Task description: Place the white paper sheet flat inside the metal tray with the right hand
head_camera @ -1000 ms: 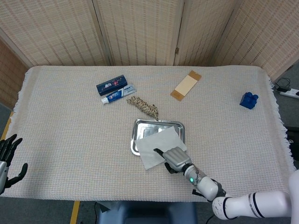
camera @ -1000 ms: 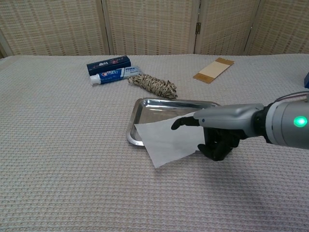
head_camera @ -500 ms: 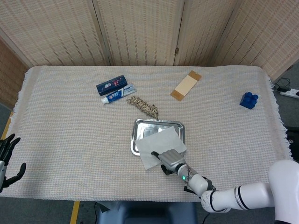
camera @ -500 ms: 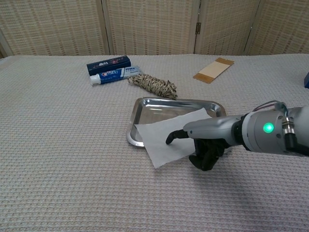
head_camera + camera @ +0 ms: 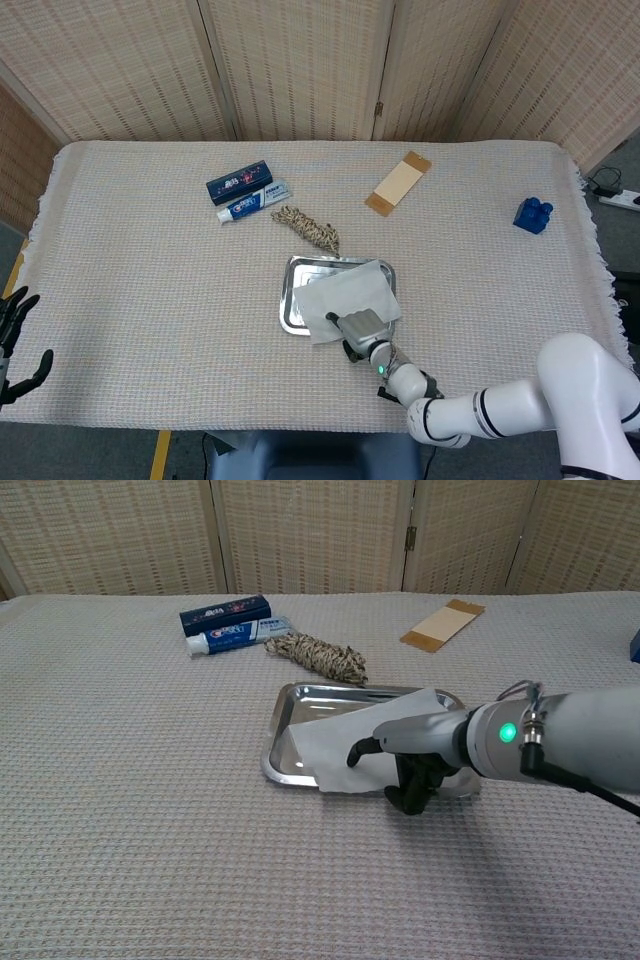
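In the middle of the table, a little toward its near edge, the white paper sheet (image 5: 346, 291) (image 5: 355, 742) lies over the metal tray (image 5: 298, 285) (image 5: 283, 730), covering most of the tray's floor; its near corner laps over the tray's front rim toward 6 o'clock. The right hand (image 5: 358, 330) (image 5: 405, 756) holds that near edge of the sheet, one finger stretched forward on top of the paper and the dark fingers (image 5: 408, 790) curled under beside the tray's front rim. From where I stand it looks like a pinch on the paper, though the exact contact under the sheet is hidden.

At 12 o'clock from the tray, just beyond its far rim, sits a bundle of speckled rope (image 5: 308, 229) (image 5: 318, 656). Toward 11 o'clock lie a toothpaste tube (image 5: 252, 204) (image 5: 235, 634) and, touching its far side, a dark blue box (image 5: 239, 182) (image 5: 225, 613). At about 1 o'clock rests a tan cardboard strip (image 5: 398, 182) (image 5: 443, 624). Far off at 3 o'clock, near the table's edge, is a blue block (image 5: 533, 215).

The left hand (image 5: 18, 340) shows only in the head view, off the table's corner at about 8 o'clock, fingers apart and holding nothing.
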Action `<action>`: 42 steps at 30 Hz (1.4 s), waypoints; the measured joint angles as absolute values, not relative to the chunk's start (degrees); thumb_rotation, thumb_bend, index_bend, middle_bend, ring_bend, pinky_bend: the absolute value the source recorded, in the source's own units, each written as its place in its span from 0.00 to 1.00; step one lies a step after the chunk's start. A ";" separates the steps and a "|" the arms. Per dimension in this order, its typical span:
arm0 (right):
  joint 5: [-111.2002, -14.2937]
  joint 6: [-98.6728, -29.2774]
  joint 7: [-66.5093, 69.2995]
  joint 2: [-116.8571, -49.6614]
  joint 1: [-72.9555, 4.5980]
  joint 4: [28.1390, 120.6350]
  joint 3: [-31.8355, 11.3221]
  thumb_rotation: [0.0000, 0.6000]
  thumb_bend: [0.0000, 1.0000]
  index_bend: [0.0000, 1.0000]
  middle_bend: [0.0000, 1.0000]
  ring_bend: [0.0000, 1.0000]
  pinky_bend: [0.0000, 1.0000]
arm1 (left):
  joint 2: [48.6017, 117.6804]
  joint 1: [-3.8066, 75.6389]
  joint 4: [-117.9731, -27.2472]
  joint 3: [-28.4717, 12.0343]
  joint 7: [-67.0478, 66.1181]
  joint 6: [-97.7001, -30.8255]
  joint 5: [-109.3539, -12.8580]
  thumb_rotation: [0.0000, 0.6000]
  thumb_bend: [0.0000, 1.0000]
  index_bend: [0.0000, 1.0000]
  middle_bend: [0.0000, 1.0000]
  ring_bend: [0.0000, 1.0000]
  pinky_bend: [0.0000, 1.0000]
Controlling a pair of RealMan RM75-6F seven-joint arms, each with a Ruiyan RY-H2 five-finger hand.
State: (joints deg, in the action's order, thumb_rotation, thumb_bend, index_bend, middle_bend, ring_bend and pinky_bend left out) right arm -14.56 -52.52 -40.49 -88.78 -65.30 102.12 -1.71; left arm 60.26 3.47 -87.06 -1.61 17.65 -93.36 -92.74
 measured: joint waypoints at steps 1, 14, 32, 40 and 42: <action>-14.26 -52.78 -40.51 -89.06 -65.46 101.68 -1.79 0.97 0.72 0.13 1.00 1.00 1.00 | 60.24 3.46 -87.06 -1.62 17.72 -93.39 -92.76 1.00 0.52 0.01 0.00 0.00 0.00; -13.24 -54.32 -39.66 -91.41 -65.99 98.14 -3.34 0.98 0.72 0.13 1.00 1.00 1.00 | 60.14 3.66 -86.93 -1.62 18.03 -92.77 -92.46 1.00 0.52 0.01 0.00 0.00 0.00; -23.54 -56.62 -35.86 -82.11 -60.87 108.02 -2.03 0.97 0.73 0.13 1.00 1.00 1.00 | 59.75 3.71 -87.04 -1.08 18.25 -92.61 -93.22 1.00 0.52 0.00 0.00 0.00 0.00; -27.41 -58.81 -32.63 -73.80 -55.05 112.61 2.64 0.97 0.73 0.13 1.00 1.00 1.00 | 59.91 3.70 -87.44 -0.47 17.06 -92.78 -94.46 1.00 0.52 0.00 0.00 0.00 0.00; -27.76 -58.11 -31.45 -73.47 -54.20 111.77 3.07 0.97 0.72 0.13 1.00 1.00 1.00 | 59.98 3.70 -87.48 -0.33 16.69 -92.84 -94.81 1.00 0.52 0.00 0.00 0.00 0.00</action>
State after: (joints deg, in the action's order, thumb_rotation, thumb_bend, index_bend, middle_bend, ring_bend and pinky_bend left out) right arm -27.76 -58.11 -31.45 -73.47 -54.20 111.77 3.07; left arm 59.98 3.70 -87.48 -0.33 16.69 -92.84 -94.81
